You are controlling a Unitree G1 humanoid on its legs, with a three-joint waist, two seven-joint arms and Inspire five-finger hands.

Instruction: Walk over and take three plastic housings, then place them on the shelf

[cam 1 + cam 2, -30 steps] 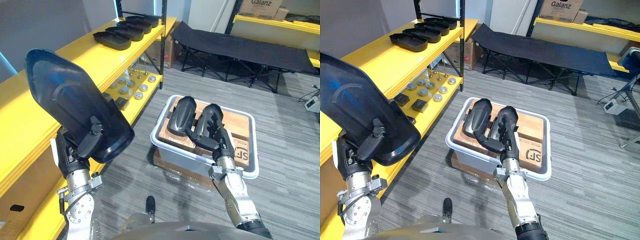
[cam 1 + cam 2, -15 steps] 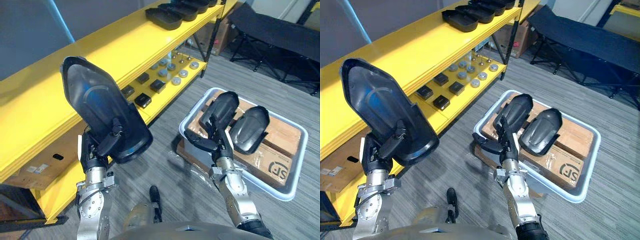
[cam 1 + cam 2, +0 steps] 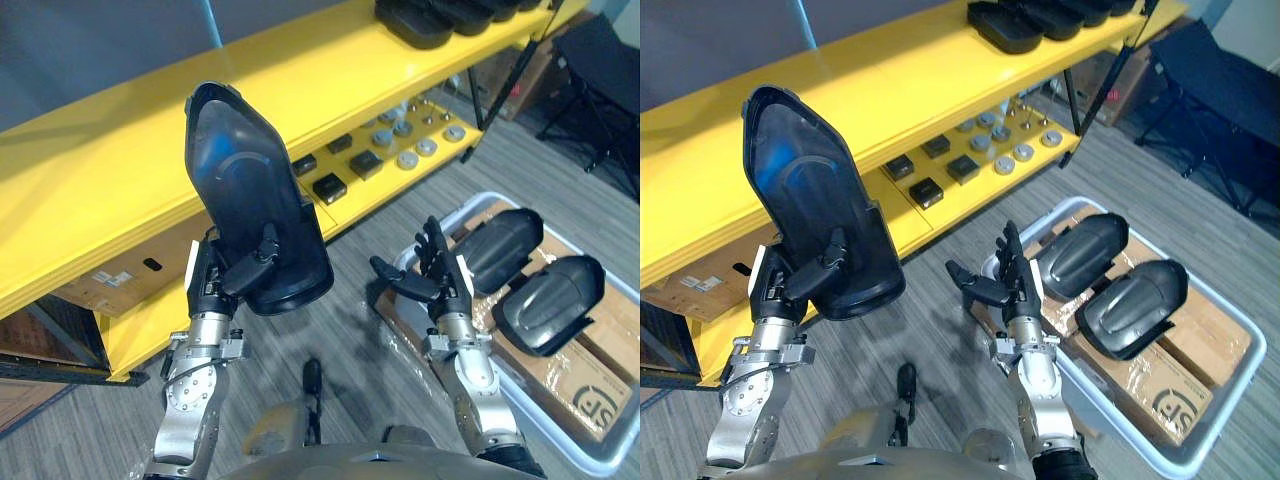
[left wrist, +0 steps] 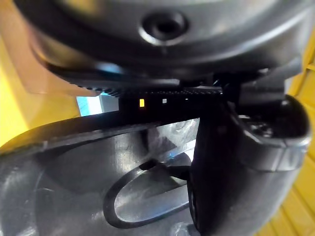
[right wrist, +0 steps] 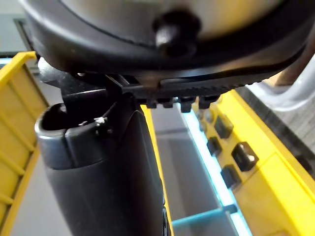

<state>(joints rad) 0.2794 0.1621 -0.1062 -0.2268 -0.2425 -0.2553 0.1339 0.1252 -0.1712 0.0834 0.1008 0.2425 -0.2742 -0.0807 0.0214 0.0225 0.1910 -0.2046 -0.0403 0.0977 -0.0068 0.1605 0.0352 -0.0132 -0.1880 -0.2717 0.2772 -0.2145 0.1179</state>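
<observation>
- Left eye view: a long yellow shelf (image 3: 120, 150) is running along the robot's left side, over a grey floor (image 3: 60, 440).
- The left hand (image 3: 225, 285) is gripping a big black housing (image 3: 250, 200) by its low end. It is holding it upright with the hollow side facing the robot. I think this is keeping it clear of the shelf edge until it is over the top board.
- The right hand (image 3: 435, 280) is hanging with straight, spread fingers and is carrying nothing. It is just beside the rim of a pale bin (image 3: 465, 210).
- Right eye view: two housings (image 3: 1085, 250) are lying side by side on a cardboard box (image 3: 1160, 385) in the bin, waiting for their turn.
- A row of housings (image 3: 1005, 25) is sitting at the far end of the top board, so that is likely where this one is going.
- Small parts (image 3: 985, 145) are sitting on the lower board.
- Left wrist view: the thumb is pressing on the housing's inside face and pinching its wall.
- Right wrist view: the thumb is sticking into open air, with the shelf behind it.
</observation>
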